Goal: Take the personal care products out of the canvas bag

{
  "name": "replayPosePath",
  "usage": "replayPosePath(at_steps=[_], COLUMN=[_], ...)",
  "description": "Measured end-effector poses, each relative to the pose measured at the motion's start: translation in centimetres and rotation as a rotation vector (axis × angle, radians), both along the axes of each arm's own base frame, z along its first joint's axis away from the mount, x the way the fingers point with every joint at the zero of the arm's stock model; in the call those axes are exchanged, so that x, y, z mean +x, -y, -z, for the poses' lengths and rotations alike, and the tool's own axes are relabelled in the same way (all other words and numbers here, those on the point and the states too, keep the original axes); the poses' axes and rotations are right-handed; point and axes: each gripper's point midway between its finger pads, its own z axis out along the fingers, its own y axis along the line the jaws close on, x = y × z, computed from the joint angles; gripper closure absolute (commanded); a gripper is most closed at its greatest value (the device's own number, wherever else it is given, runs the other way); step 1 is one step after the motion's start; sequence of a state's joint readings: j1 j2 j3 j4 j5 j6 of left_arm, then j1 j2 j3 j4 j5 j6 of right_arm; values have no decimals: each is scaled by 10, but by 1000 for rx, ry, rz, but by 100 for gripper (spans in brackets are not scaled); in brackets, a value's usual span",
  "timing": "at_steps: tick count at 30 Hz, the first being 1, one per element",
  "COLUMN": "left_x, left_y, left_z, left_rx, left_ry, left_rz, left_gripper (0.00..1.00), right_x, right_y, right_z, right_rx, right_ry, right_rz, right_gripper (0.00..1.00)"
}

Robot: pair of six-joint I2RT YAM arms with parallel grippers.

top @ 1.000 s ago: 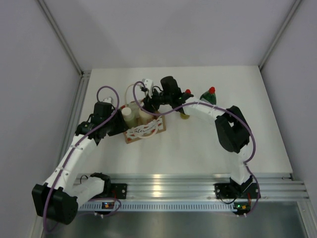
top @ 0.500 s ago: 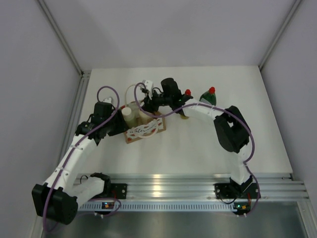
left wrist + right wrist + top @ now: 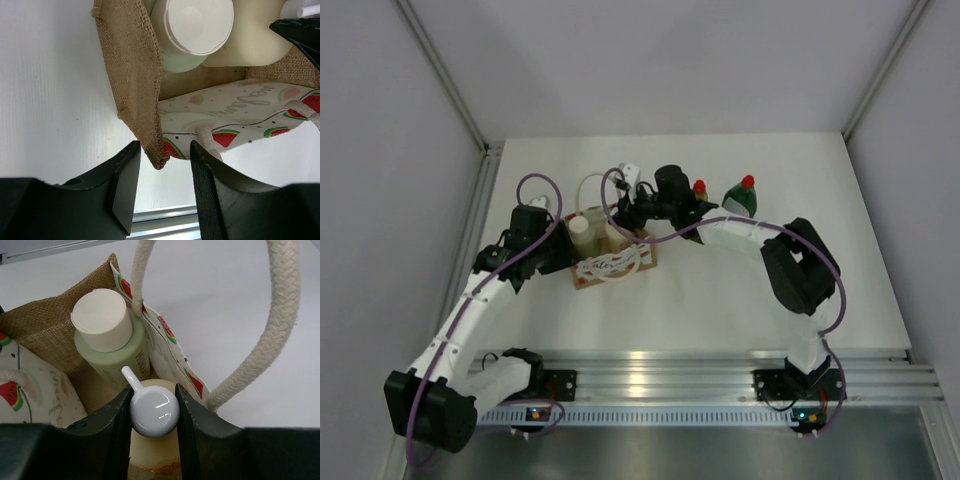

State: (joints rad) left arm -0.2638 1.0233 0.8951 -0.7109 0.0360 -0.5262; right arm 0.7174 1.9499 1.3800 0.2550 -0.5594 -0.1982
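The canvas bag (image 3: 615, 262) stands left of the table's middle. Inside it are a pale olive bottle with a white cap (image 3: 112, 350) and a cream pump bottle (image 3: 152, 450). In the left wrist view the olive bottle (image 3: 192, 25) and the pump bottle (image 3: 250, 45) show from above. My right gripper (image 3: 153, 401) is over the bag, shut on the pump bottle's white head (image 3: 154, 414). My left gripper (image 3: 165, 150) is at the bag's left side, open. A burlap corner (image 3: 159, 159) stands between its fingers, unpinched. A yellow bottle (image 3: 700, 188) and a dark green bottle (image 3: 740, 198) stand on the table right of the bag.
The bag's cream rope handle (image 3: 280, 325) loops up to the left of my right gripper. Grey walls close the table at the back and sides. An aluminium rail (image 3: 650, 375) runs along the near edge.
My right gripper has closed on the pump head and its arm has shifted slightly to the right. The left arm and the bag have not moved.
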Motion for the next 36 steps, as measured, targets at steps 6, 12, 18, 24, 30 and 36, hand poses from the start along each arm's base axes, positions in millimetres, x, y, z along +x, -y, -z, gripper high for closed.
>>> replayPosePath(at_steps=[6, 12, 18, 24, 30, 36], left_x=[0, 0, 0, 0, 0, 0], left_y=[0, 0, 0, 0, 0, 0], left_z=[0, 0, 0, 0, 0, 0], left_rx=[0, 0, 1, 2, 2, 2], left_ry=[0, 1, 1, 1, 1, 1], left_rz=[1, 0, -1, -1, -1, -1], left_gripper=[51, 51, 51, 51, 51, 51], right_x=[-1, -1, -2, -5, -9, -19], right_y=[1, 1, 1, 1, -1, -3], right_z=[-2, -2, -7, -16, -22, -39], right_rx=[5, 6, 15, 30, 35, 41], right_ry=[-12, -13, -11, -4, 6, 41], right_rz=[13, 14, 12, -4, -12, -28], right_gripper=[100, 100, 100, 100, 100, 100])
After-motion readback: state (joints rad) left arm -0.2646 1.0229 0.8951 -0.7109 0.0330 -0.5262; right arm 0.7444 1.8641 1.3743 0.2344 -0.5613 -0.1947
